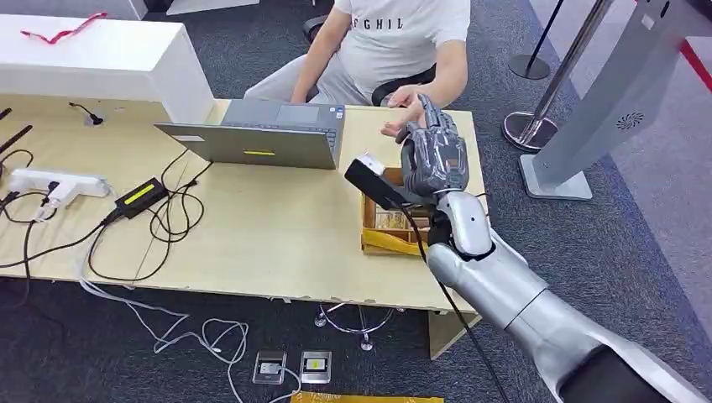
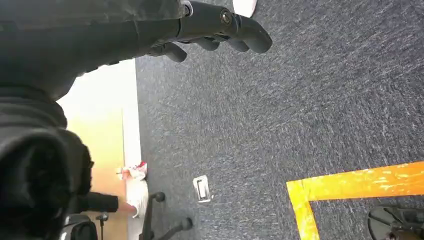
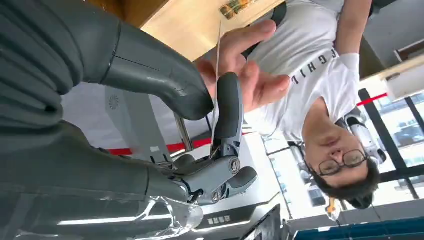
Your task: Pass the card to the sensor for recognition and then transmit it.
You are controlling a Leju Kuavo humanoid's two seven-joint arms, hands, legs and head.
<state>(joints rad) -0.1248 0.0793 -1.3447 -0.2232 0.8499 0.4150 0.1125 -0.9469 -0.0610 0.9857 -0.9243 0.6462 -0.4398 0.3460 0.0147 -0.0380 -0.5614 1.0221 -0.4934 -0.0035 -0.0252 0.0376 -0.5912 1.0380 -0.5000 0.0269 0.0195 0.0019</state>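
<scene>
My right hand (image 1: 432, 155) is raised over the desk's far right corner, just in front of a seated person's open hand (image 1: 401, 113). In the right wrist view a thin card (image 3: 218, 50) shows edge-on, pinched between my thumb (image 3: 165, 80) and a dark finger (image 3: 227, 110). The person's palm (image 3: 252, 77) lies right behind the card, its fingers close to the card's free end. A black sensor (image 1: 374, 183) sits beside my wrist. My left hand (image 2: 220, 30) hangs over the carpet with its fingers loosely out and nothing in them.
A grey laptop (image 1: 260, 134) stands on the wooden desk (image 1: 252, 235), with a power strip (image 1: 50, 183), an adapter and cables to its left. A cardboard box (image 1: 388, 225) lies under my right forearm. A white kiosk (image 1: 604, 101) and stanchion bases stand on the right.
</scene>
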